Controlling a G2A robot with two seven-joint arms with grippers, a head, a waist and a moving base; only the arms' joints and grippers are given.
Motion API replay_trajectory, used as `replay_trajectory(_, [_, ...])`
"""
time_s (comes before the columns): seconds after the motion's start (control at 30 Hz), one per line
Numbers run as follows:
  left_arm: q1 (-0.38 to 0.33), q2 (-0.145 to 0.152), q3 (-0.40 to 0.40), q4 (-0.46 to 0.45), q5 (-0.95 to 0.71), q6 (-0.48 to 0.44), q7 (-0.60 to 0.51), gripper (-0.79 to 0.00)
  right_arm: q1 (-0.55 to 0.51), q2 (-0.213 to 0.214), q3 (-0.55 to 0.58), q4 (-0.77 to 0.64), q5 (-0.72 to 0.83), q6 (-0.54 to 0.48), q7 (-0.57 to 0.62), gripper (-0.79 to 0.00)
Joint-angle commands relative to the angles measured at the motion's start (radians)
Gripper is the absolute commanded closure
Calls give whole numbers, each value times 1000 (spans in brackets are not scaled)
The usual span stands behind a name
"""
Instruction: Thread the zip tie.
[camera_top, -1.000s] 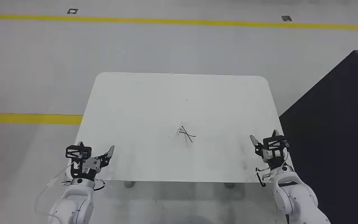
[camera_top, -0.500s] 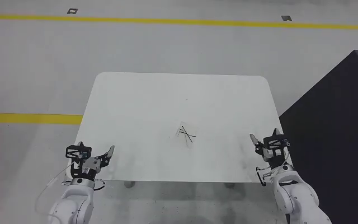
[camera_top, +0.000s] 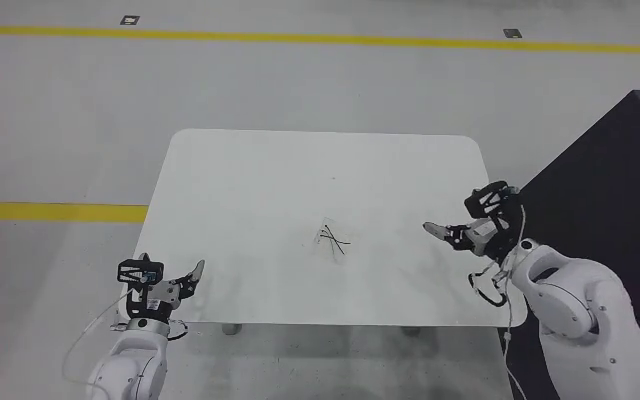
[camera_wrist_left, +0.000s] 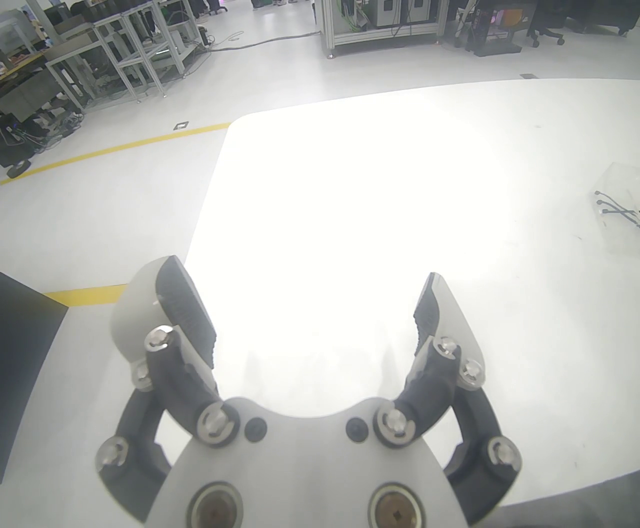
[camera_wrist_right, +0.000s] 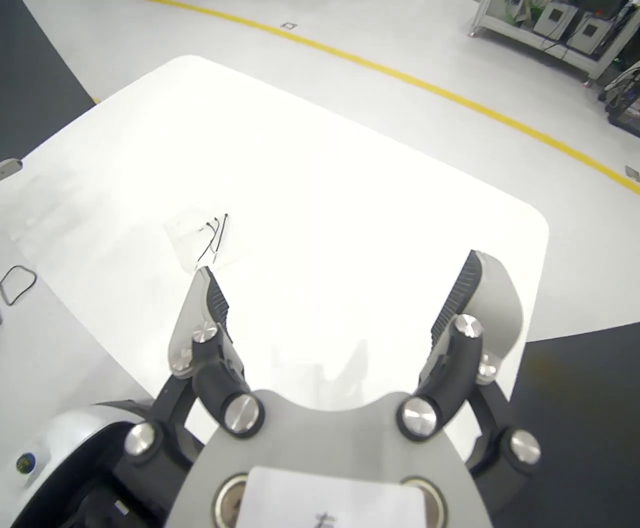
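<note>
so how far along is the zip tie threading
Nothing done yet: the zip ties lie loose and unthreaded on the table. Nothing in hand: the right pincer hangs open over its right side, the left pincer open by the near left corner. Left: pick one up, thread tail through head.

Looks like a big workshop hall. Pale glossy floor all around, with a long yellow line across the far side and a shorter yellow stripe off to the left of the white round-cornered table. Couple of small square floor plates by the far line. Dark panel just beside the table's right edge. Metal racks, grey cabinets and a loose cable way back.
</note>
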Motion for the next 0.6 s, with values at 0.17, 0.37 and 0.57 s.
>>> replay_trajectory(0.17, [0, 0, 0, 0, 0, 0, 0, -785, 175, 12, -85, 38, 93, -54, 221, -785])
replay_trajectory(0.37, [0, 0, 0, 0, 0, 0, 0, -785, 188, 13, -90, 29, 110, -41, 222, -785])
replay_trajectory(0.57, [0, 0, 0, 0, 0, 0, 0, -785, 188, 13, -90, 29, 110, -41, 222, -785])
